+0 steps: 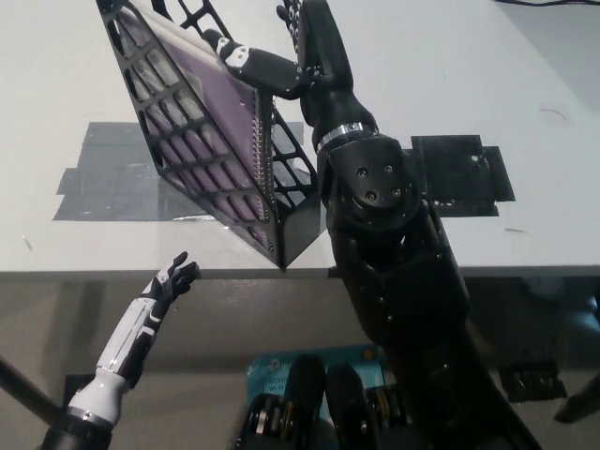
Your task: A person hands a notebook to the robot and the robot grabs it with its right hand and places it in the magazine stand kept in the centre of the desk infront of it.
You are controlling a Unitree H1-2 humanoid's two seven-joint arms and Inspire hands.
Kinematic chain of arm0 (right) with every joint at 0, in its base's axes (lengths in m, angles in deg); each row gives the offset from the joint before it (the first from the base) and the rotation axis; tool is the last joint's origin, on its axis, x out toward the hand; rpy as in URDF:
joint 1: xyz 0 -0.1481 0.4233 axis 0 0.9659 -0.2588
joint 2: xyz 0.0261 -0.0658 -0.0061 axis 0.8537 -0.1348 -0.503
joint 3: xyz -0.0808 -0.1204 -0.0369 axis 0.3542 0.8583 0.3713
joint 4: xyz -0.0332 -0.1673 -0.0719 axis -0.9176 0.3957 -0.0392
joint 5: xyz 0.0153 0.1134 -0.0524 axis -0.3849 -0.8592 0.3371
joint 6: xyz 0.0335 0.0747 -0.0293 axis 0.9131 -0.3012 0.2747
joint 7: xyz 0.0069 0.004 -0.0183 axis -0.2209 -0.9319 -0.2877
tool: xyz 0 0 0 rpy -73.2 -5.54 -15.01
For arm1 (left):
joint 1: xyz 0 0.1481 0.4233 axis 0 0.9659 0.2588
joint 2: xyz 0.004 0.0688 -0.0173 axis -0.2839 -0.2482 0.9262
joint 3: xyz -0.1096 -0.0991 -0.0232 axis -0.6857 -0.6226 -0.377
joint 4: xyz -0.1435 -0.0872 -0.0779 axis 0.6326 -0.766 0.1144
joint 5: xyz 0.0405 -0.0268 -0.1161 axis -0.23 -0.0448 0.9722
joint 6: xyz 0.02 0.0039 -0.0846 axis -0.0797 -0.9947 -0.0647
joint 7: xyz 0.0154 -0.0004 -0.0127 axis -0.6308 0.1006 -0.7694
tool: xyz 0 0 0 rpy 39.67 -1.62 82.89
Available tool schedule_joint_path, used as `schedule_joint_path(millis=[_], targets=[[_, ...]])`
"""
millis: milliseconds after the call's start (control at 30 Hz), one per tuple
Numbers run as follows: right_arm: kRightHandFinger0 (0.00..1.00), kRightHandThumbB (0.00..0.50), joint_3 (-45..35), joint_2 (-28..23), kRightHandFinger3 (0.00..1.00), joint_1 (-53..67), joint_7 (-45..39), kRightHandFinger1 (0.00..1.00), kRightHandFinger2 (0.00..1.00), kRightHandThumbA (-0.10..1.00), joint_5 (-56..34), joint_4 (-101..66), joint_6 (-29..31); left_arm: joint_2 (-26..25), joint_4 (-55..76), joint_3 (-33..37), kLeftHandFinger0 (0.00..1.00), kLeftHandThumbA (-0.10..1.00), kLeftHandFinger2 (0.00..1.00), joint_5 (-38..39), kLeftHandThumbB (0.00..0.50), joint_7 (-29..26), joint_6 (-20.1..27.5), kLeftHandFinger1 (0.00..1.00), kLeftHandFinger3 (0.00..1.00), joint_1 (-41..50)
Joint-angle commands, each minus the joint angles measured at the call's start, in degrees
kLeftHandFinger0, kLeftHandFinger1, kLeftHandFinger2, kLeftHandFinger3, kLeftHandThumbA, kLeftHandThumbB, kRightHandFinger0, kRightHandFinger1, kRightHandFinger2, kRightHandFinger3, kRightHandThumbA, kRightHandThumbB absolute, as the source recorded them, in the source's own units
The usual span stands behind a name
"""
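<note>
Where the white bench [487, 84] runs across the upper part of the head view, its near edge cuts straight across just below the middle, and bare white surface lies open to the right and behind. A grey taped patch [98, 178] sits at the left of the bench and a black taped patch [459, 173] at the right, with the black magazine stand [281, 225] between them, its near corner almost at the bench edge. Stand walls are open lattice; it flares wide toward the far left and narrows to that near corner. The black right arm [394, 253] rises from the bottom right, crosses the bench edge just right of the stand and fills most of the room on that side. The purple notebook [202, 141] is inside the stand, seen through the left lattice wall, leaning with its top toward the far left. Its long axis runs from upper left down to lower right, and its spiral binding [260, 159] faces right, running top to bottom along the inner edge. Right hand [291, 47] is at the stand's top edge, fingers [242, 58] spread and reaching left over the notebook's upper edge; looks released, not clamped. White left hand [169, 286] rests low at the lower left, below the bench edge, fingers loosely apart, holding nothing
</note>
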Motion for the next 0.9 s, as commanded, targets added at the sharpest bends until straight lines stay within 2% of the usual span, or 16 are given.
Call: schedule_joint_path(millis=[0, 100, 200, 233, 367, 400, 433, 500, 600, 733, 867], targets=[[1.00, 0.255, 1.1, -1.2, 1.00, -3.7, -2.3, 1.00, 1.00, 0.97, 2.8, -4.5, 1.0, -1.0, 0.6, -0.5, 1.00, 1.00, 1.00, 0.7, 0.500, 0.7, 0.9, 1.00, 1.00, -1.5], [1.00, 0.272, 1.0, -2.4, 1.00, -3.1, -2.6, 1.00, 1.00, 0.98, 3.7, -8.4, 1.1, -1.1, 0.4, -0.5, 1.00, 1.00, 1.00, 0.7, 0.500, 0.8, 1.3, 1.00, 1.00, -1.5], [1.00, 0.325, 1.6, -5.4, 1.00, -1.9, -3.0, 1.00, 1.00, 1.00, 6.5, -16.6, 1.4, -1.2, 0.7, -0.4, 1.00, 1.00, 1.00, 0.3, 0.500, 0.8, 1.2, 1.00, 1.00, -1.5], [1.00, 0.325, 1.8, -6.1, 1.00, -1.2, -3.2, 1.00, 1.00, 1.00, 7.0, -18.5, 1.6, -1.2, 0.9, -0.3, 1.00, 1.00, 1.00, 0.0, 0.500, 0.7, 1.3, 1.00, 1.00, -1.0], [1.00, 0.393, 0.2, -9.0, 1.00, 2.3, -5.3, 1.00, 1.00, 1.00, 5.2, -29.3, 4.5, -0.8, 1.5, 0.1, 1.00, 1.00, 1.00, -1.3, 0.500, 0.1, 2.1, 1.00, 1.00, 0.6], [1.00, 0.469, 0.0, -9.4, 1.00, 2.9, -5.6, 1.00, 1.00, 1.00, 4.9, -30.8, 5.1, -0.8, 1.6, 0.2, 1.00, 1.00, 1.00, -1.5, 0.500, 0.0, 2.0, 1.00, 1.00, 0.9], [1.00, 0.408, -0.3, -10.0, 1.00, 3.9, -6.1, 1.00, 1.00, 1.00, 3.8, -32.8, 5.8, -0.7, 1.6, 0.2, 1.00, 1.00, 1.00, -1.7, 0.500, -0.2, 2.0, 1.00, 1.00, 1.3], [1.00, 0.378, -1.6, -12.4, 1.00, 8.4, -8.2, 1.00, 1.00, 1.00, 0.0, -40.3, 6.3, -0.4, 1.4, 0.2, 1.00, 1.00, 1.00, -2.1, 0.500, -0.5, 2.3, 1.00, 1.00, 2.1], [1.00, 0.386, -2.4, -15.0, 1.00, 13.2, -9.8, 1.00, 1.00, 1.00, -2.2, -46.2, 6.5, -0.1, 1.2, 0.2, 1.00, 1.00, 1.00, -2.0, 0.500, -0.5, 2.2, 1.00, 1.00, 2.8], [1.00, 0.388, -1.8, -18.6, 1.00, 22.4, -10.8, 1.00, 1.00, 1.00, -0.6, -52.2, 8.4, 0.5, 1.1, 0.2, 1.00, 1.00, 1.00, -1.3, 0.500, -0.4, 1.9, 1.00, 1.00, 4.6], [1.00, 0.347, -1.5, -20.2, 1.00, 32.6, -11.3, 1.00, 1.00, 1.00, -1.4, -52.2, 12.2, 0.7, 0.7, 0.2, 1.00, 1.00, 1.00, -2.0, 0.500, -0.9, 2.5, 1.00, 1.00, 6.0]])
